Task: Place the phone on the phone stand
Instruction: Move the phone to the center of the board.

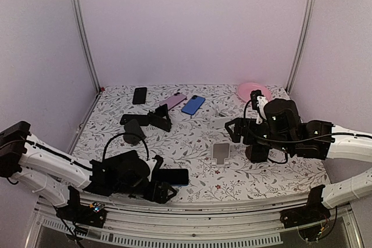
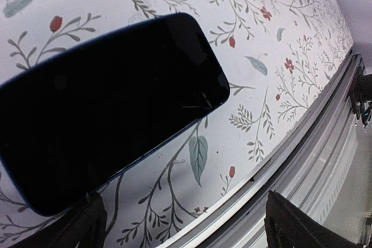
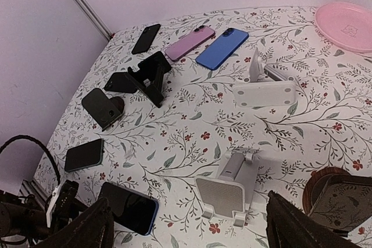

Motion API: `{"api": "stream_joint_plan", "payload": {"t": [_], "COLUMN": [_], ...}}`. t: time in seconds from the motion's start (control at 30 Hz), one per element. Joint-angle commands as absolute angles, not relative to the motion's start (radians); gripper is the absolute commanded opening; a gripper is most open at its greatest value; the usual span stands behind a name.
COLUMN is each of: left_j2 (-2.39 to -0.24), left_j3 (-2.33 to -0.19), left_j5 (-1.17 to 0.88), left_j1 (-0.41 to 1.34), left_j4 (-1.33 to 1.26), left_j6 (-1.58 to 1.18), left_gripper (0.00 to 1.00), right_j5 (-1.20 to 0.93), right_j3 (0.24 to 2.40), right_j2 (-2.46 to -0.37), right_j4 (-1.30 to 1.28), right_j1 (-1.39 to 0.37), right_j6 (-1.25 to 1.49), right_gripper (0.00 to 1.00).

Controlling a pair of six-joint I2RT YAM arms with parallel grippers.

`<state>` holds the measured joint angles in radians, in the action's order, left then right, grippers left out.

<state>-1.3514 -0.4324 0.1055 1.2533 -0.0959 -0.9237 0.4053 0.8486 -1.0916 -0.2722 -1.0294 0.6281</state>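
A phone with a black screen and blue edge [image 1: 175, 176] lies flat near the table's front edge; it fills the left wrist view [image 2: 104, 108] and shows in the right wrist view [image 3: 128, 207]. My left gripper [image 1: 161, 179] is open and empty, low over the table, its fingers [image 2: 81, 227] straddling the strip between the phone's long side and the table rim. A silver phone stand [image 1: 221, 152] stands upright mid-table, empty, also in the right wrist view [image 3: 229, 193]. My right gripper [image 1: 244, 142] is open and empty, hovering just right of the stand.
Farther back lie a black phone [image 1: 139, 95], a purple phone [image 1: 172, 101] and a blue phone [image 1: 193, 104]. Two black stands [image 1: 157, 119] [image 1: 133, 130], a white stand [image 1: 221, 121] and a pink plate [image 1: 254, 91] are there too. A dark phone [image 3: 84, 155] lies at left.
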Motion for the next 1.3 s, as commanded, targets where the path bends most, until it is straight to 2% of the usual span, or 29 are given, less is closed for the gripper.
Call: {"api": "stream_joint_plan", "payload": {"t": [0.0, 0.2, 0.37, 0.53, 0.8, 0.93, 1.07, 1.17, 1.27], "left_j2": [-1.427, -1.491, -1.624, -1.765, -1.655, -1.613, -1.682, -1.767, -1.837], "left_j3": [-0.431, -0.467, -0.629, -0.798, -0.812, -0.847, -0.944, -1.013, -1.054], "left_j5": [0.125, 0.106, 0.079, 0.058, 0.164, 0.125, 0.064, -0.001, -0.055], "left_j1": [1.176, 0.993, 0.904, 0.910, 0.911, 0.942, 1.027, 1.059, 1.066], "left_j4": [-0.072, -0.095, -0.078, -0.023, 0.040, 0.041, 0.048, 0.023, -0.010], "left_j6": [-0.879, -0.756, -0.643, -0.599, -0.590, -0.560, -0.537, -0.549, -0.569], "left_gripper": [0.96, 0.97, 0.97, 0.96, 0.97, 0.97, 0.96, 0.93, 0.83], "right_j5": [0.403, 0.408, 0.414, 0.424, 0.431, 0.431, 0.429, 0.424, 0.419], "right_j3": [0.862, 0.861, 0.858, 0.856, 0.841, 0.843, 0.845, 0.846, 0.851], "right_j2": [-1.085, -1.080, -1.071, -1.057, -1.014, -1.020, -1.019, -1.010, -1.000], "right_j4": [-0.286, -0.300, -0.305, -0.336, -0.358, -0.362, -0.371, -0.375, -0.391], "right_j1": [-1.035, -1.035, -1.034, -1.035, -1.034, -1.035, -1.035, -1.034, -1.035], "right_j6": [0.644, 0.644, 0.642, 0.644, 0.648, 0.650, 0.658, 0.665, 0.667], "right_gripper": [0.91, 0.91, 0.91, 0.91, 0.91, 0.91, 0.91, 0.92, 0.91]}}
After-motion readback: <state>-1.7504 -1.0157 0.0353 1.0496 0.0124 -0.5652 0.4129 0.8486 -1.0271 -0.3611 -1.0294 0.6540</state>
